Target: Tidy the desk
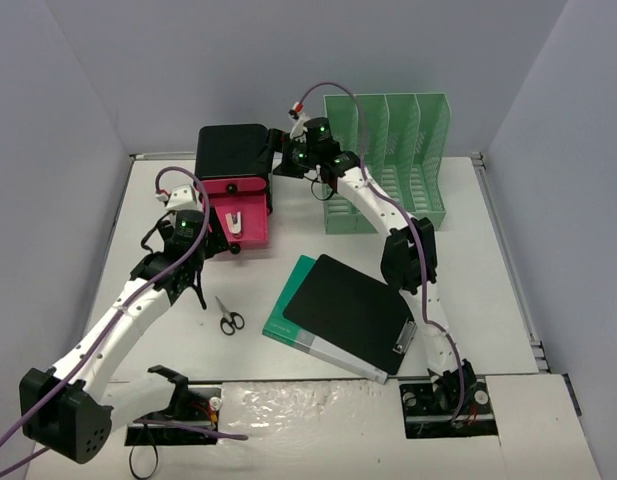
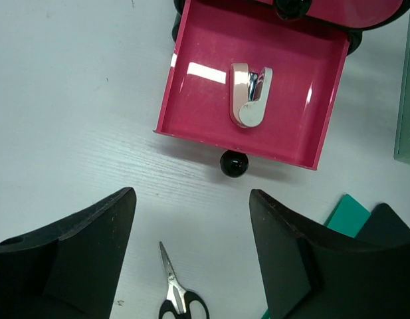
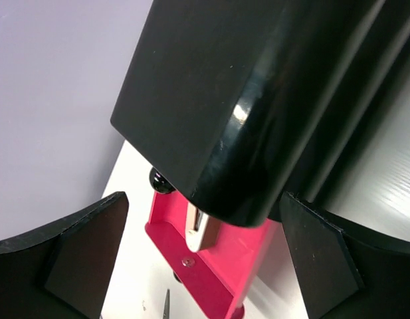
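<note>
The white desk point(image 1: 488, 260) holds a black drawer box point(image 1: 231, 152) at the back left, with its pink drawer point(image 1: 250, 228) pulled open. A white stapler point(image 1: 233, 222) lies in the drawer; it also shows in the left wrist view point(image 2: 250, 94). My left gripper point(image 1: 198, 285) is open and empty, just in front of the drawer's black knob point(image 2: 233, 164), above small black-handled scissors point(image 1: 228, 318). My right gripper point(image 1: 284, 158) is open and empty beside the box's right front corner point(image 3: 258, 100), with that corner between its jaws in the right wrist view.
A green file rack point(image 1: 388, 160) stands at the back right, close behind my right arm. A black clipboard point(image 1: 353, 310) lies on a teal folder point(image 1: 286, 312) at the front middle. Pale grey walls edge the desk.
</note>
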Controlling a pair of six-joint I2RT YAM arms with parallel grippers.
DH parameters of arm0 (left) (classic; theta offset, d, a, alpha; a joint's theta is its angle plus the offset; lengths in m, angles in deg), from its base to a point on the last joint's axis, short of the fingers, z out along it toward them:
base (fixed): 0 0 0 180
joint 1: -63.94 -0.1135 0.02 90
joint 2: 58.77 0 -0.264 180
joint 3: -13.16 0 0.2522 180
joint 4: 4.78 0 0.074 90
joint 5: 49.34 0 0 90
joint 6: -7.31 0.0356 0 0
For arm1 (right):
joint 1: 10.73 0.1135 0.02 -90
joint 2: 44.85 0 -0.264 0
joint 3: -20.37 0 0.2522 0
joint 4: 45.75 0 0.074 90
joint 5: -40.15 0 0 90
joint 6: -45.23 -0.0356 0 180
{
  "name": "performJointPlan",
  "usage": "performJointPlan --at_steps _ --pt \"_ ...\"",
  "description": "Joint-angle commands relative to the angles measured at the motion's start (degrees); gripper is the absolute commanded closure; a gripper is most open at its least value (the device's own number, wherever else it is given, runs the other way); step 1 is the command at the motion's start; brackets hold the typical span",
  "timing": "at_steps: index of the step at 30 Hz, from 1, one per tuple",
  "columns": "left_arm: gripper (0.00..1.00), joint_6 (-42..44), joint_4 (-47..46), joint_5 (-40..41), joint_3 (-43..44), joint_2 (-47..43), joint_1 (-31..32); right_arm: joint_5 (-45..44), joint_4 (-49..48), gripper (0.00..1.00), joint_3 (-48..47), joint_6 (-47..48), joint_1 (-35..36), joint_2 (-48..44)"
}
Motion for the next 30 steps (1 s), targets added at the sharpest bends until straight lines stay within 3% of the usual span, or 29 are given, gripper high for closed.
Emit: performJointPlan --at_steps 1,20,30 --pt "0.34 -2.27 1.63 -1.64 0.74 -2.5 1.3 3.1 -9.06 0.05 -2.85 -2.92 1.11 1.06" --pt "0.34 -5.62 4.65 -1.43 -3.72 -5.99 5.75 0.41 -12.95 0.06 -5.76 -3.77 -0.27 5.84" --pt "0.34 -9.84 -3.54 -4.25 -11.1 -4.92 5.93 0.41 -13.31 0.07 -5.15 -2.89 -0.35 6.54"
